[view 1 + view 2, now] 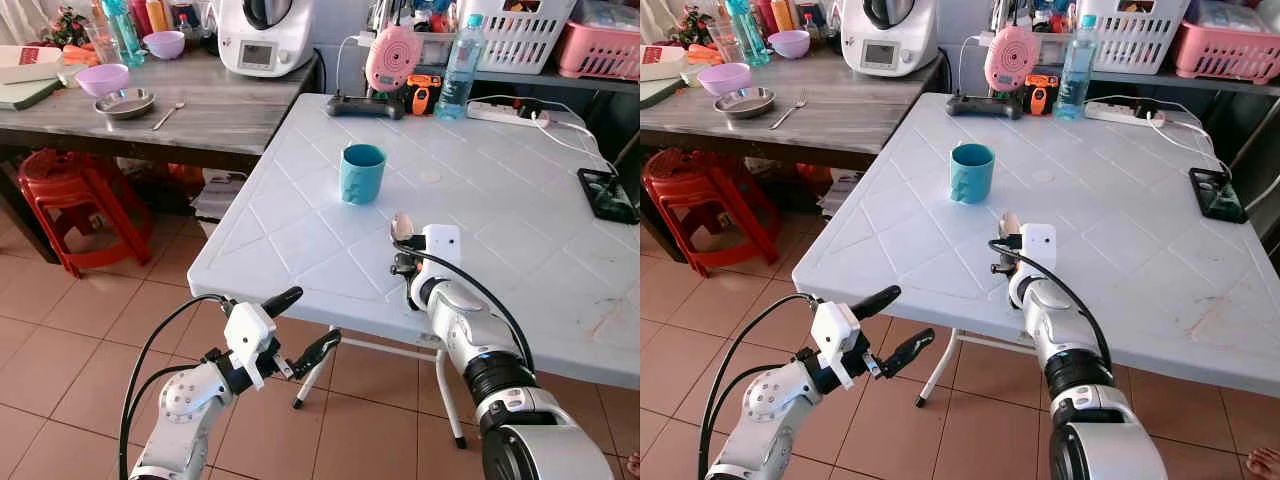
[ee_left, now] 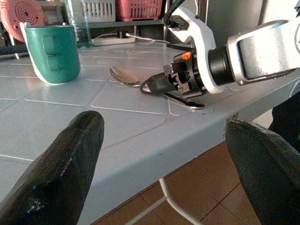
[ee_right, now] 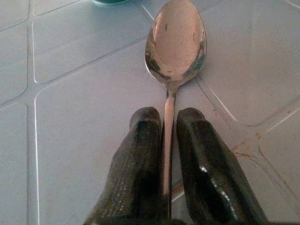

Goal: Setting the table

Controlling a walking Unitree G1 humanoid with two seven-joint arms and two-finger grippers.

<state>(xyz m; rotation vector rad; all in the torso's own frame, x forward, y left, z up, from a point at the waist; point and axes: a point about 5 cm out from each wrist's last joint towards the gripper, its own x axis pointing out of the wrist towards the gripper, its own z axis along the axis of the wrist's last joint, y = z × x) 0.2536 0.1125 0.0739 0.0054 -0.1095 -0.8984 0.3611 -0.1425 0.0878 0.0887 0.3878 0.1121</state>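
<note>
The right gripper (image 3: 165, 140) is pinching the handle of a spoon (image 3: 176, 44), fingers pressed against it from both sides. The spoon is lying low on the white table (image 1: 300, 250), its bowl pointing toward 12 o'clock at the teal cup (image 1: 361, 173), which is standing upright just beyond it. The left gripper (image 1: 300, 325) is hanging off the table's near edge at about 7 o'clock from the spoon, fingers spread and holding nothing.

Risk, as judged: the grip is sitting on a thin, smooth handle, so the spoon could be twisting or skidding on release and ending up crooked. Any forward push could be driving the bowl into the cup and tipping it.
</note>
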